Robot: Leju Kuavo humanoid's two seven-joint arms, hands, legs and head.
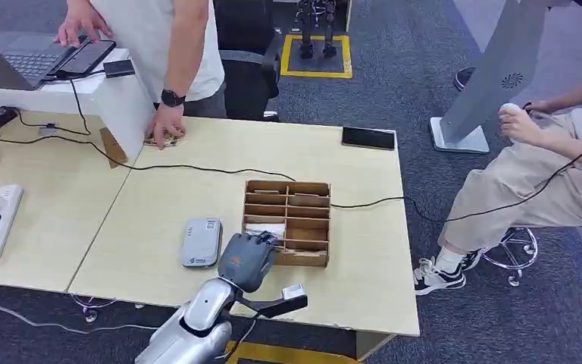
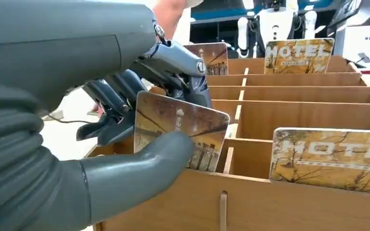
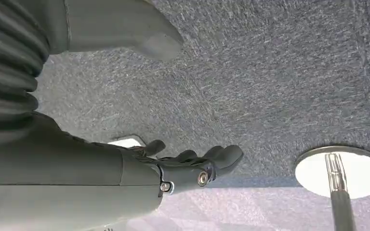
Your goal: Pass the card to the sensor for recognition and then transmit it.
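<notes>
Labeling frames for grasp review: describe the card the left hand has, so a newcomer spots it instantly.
On the light wooden table stands a slotted wooden card rack, next to a grey sensor. At the rack's near-left slot, the left hand pinches the card between thumb and fingers. Unlike the other hotel cards standing straight in their slots, it is tilted and partly lifted out.

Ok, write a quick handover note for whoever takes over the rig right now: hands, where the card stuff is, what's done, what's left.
Left hand: pinches a brown printed hotel card between thumb and fingers, the card's lower edge in a near slot of the slotted wooden card box.
Right hand: hangs over the grey carpet, fingers apart, holding nothing.
Grey rounded card sensor: flat on the light wooden table, just beside the box.
Done: card gripped.
Left: lift it clear, present it to the sensor, then pass it on.
</notes>
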